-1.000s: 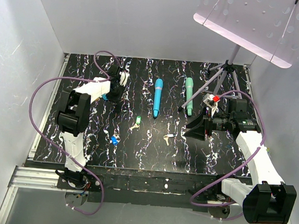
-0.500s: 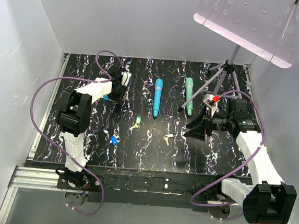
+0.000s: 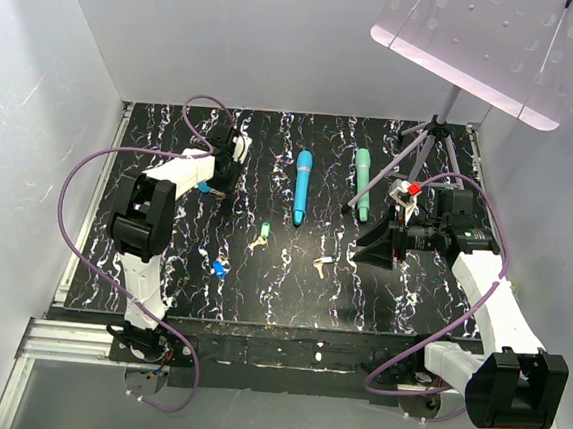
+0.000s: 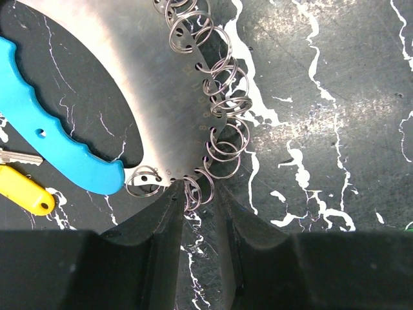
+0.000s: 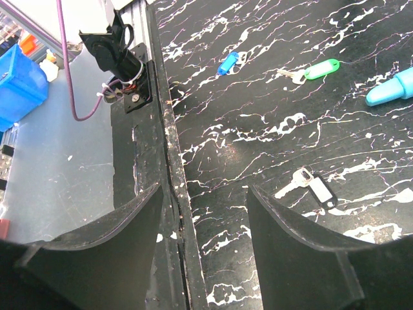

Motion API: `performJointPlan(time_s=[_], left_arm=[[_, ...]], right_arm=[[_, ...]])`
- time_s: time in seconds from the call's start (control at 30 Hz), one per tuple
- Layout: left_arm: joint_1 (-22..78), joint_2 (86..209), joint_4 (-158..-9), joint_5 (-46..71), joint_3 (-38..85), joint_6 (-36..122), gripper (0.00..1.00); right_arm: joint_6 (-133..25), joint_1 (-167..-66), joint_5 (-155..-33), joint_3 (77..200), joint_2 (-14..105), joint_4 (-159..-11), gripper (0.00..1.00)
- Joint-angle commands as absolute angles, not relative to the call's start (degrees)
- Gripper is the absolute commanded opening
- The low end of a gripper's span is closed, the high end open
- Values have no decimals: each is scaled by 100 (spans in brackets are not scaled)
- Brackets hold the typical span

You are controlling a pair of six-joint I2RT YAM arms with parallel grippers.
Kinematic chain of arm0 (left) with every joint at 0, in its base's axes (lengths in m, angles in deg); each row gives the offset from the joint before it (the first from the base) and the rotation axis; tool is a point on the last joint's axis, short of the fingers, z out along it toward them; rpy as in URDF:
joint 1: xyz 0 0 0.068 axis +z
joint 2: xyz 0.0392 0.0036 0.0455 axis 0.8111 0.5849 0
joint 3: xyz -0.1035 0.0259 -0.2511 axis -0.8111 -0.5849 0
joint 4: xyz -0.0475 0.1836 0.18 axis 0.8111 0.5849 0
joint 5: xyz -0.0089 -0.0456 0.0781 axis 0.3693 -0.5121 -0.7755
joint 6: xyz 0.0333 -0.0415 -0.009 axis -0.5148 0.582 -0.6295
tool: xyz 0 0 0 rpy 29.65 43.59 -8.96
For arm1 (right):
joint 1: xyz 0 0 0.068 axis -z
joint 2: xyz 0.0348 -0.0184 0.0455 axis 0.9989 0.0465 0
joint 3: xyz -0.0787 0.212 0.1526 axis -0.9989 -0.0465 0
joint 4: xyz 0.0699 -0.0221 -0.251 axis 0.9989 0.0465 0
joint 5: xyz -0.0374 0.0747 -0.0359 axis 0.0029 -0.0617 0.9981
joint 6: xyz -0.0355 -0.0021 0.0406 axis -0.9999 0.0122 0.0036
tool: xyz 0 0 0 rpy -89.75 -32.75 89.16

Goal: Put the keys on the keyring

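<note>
Jaws part open at the keyring (image 4: 45, 129) at the surface's far-left corner.
Left tool (image 4: 197, 200) clenched only wire coils (image 4: 222, 106), which could slip free; right tool (image 5: 205, 194) gaped empty, 3 keys (image 3: 261, 234) loose mid-surface.

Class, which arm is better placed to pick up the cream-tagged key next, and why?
Right. The right gripper, open and empty, hangs near the cream key, which lies in its wrist view. The left gripper is occupied at the keyring, part open at its wire coils.
</note>
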State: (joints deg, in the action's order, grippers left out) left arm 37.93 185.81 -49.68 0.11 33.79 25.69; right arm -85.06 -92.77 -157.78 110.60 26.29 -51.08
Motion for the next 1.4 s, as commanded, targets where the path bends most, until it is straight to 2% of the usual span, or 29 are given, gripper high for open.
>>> performJointPlan(time_s=[0.0, 0.37, 1.2, 1.37], left_arm=[[3742, 18276, -5071, 135, 3384, 2561, 24], [3724, 18434, -5062, 179, 3384, 2544, 18], [3724, 18715, -4939, 117, 3366, 2552, 16], [3733, 18707, -4939, 73, 3384, 2561, 9]], right_arm=[[-8601, -9313, -15905, 11200, 2612, -5099, 63], [-8601, -9313, -15905, 11200, 2612, -5082, 64], [-8618, -9322, -15905, 11209, 2612, -5082, 63], [-8619, -9322, -15913, 11201, 2612, -5073, 63]])
